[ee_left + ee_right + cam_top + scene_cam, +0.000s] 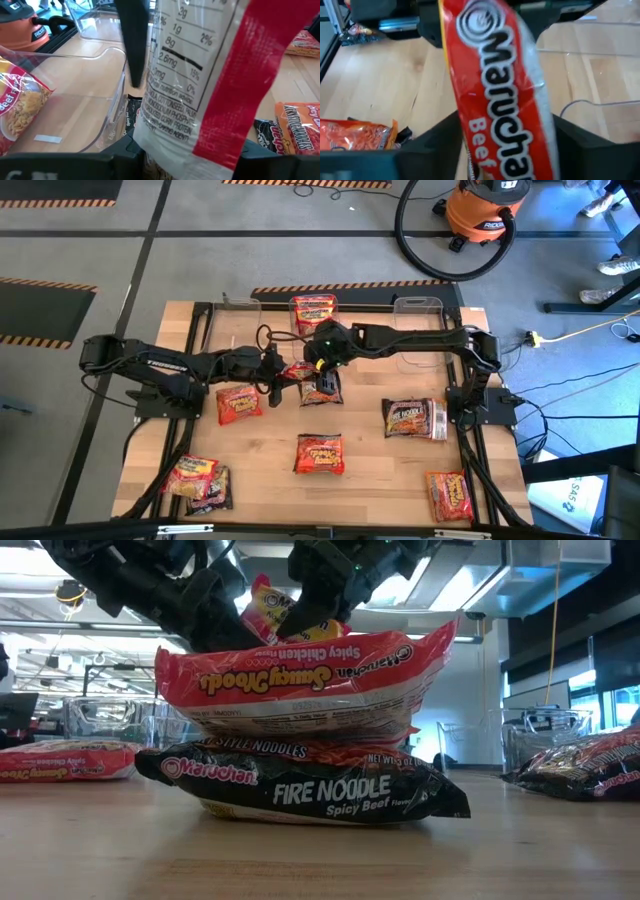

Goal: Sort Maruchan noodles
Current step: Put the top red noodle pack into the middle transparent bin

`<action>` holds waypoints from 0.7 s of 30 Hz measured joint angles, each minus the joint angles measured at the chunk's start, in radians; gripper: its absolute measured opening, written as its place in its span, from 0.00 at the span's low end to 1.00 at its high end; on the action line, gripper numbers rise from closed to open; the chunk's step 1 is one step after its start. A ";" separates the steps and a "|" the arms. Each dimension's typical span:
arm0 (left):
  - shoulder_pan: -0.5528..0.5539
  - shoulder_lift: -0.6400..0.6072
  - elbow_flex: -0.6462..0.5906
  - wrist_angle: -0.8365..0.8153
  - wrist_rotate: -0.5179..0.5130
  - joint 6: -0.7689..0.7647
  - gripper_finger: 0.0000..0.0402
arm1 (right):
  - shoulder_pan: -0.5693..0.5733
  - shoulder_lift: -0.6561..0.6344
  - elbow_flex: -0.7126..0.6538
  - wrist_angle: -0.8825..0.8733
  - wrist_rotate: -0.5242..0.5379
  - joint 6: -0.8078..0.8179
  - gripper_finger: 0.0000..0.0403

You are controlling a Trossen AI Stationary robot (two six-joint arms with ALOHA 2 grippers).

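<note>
Near table edge [300, 520]: packets scattered well apart, bare wood between them; a red-on-black pair [305, 730] stacked at the front, long axes crosswise in the low view. Mid-table: red beef packet [298, 370] held off the wood, long axis running from one gripper toward the other. Left gripper [272, 370] closed on one end, right gripper [318, 363] closed on the other. Far edge: clear tub [313, 308] holding two red packets.

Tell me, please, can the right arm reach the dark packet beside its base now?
Probably not yet: the right hand is shut on the red Beef packet, which the left hand grips too. Otherwise the dark packet lies unobstructed.
</note>
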 joint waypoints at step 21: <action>0.019 -0.107 0.002 -0.079 -0.073 -0.122 0.49 | -0.009 -0.065 -0.002 -0.035 0.111 -0.143 0.21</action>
